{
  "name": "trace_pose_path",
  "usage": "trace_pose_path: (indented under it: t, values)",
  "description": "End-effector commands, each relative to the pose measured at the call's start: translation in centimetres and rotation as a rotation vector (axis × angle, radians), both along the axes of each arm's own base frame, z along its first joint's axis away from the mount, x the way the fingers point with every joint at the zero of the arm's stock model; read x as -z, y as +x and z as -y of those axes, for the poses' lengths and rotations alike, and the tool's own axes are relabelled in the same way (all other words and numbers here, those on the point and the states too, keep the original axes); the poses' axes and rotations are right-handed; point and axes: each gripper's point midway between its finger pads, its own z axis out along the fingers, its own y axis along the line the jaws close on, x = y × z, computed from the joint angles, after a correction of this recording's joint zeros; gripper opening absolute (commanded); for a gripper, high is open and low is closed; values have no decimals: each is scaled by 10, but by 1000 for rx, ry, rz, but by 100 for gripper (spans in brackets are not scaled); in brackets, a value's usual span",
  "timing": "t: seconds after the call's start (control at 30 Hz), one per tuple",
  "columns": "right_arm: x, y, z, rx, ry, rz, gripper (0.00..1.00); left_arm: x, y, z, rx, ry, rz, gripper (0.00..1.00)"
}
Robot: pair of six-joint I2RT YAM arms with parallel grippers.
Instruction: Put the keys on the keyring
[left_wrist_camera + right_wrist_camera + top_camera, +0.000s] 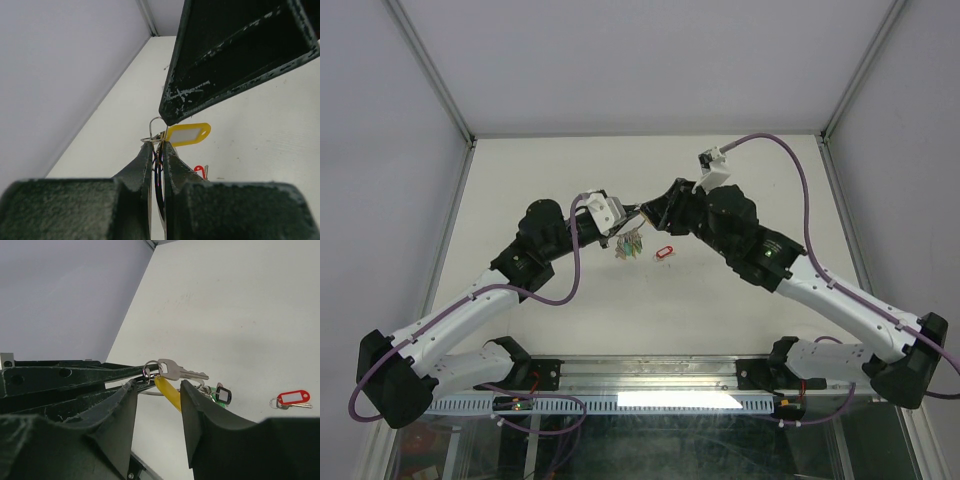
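The left gripper [158,145] is clamped shut on the keyring [158,172], pinching the thin wire edge-on between its fingertips and holding it up above the table [720,300]. A bunch of keys [220,394] with black and green heads hangs from the ring on its far side. Right at the left fingertips sits a silver key [180,371] on its own small loop [150,368], with a yellow tag [187,134] dangling from the same loop. The right gripper [158,385] is nose to nose with the left one, its jaws standing apart on either side of the yellow tag and gripping nothing. This looks like the threading step for the yellow-tagged key. The loop is up against the keyring, but the pictures do not show whether it has actually passed onto the wire. A red-tagged key [292,398] lies by itself on the table, just beside the hanging bunch in the overhead view, so at least one key is not yet on the ring. The next move probably calls for the right arm to close its jaws on the yellow tag. The left grip needs to hold the ring steady, and the right arm then has to drop low enough to pick the small flat red-tagged key off the table.
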Motion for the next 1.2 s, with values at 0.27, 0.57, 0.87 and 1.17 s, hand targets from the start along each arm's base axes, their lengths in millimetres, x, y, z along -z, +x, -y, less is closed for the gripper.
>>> trace_pose_path:
  t: [0.27,0.57,0.87,1.17]
  values:
    - [-18,10,-15,5,124,-6,33,-46,-7,0,31,-94,107,0]
    - [-19,10,-20,-19,141,-2,29,-45,-8,2,43,-89,109,0]
    - [-17,8,-28,-55,143,-20,4,-45,-8,1,41,-86,112,0]
    - [-32,7,-9,15,184,-10,0,-42,-8,1,42,-71,109,28]
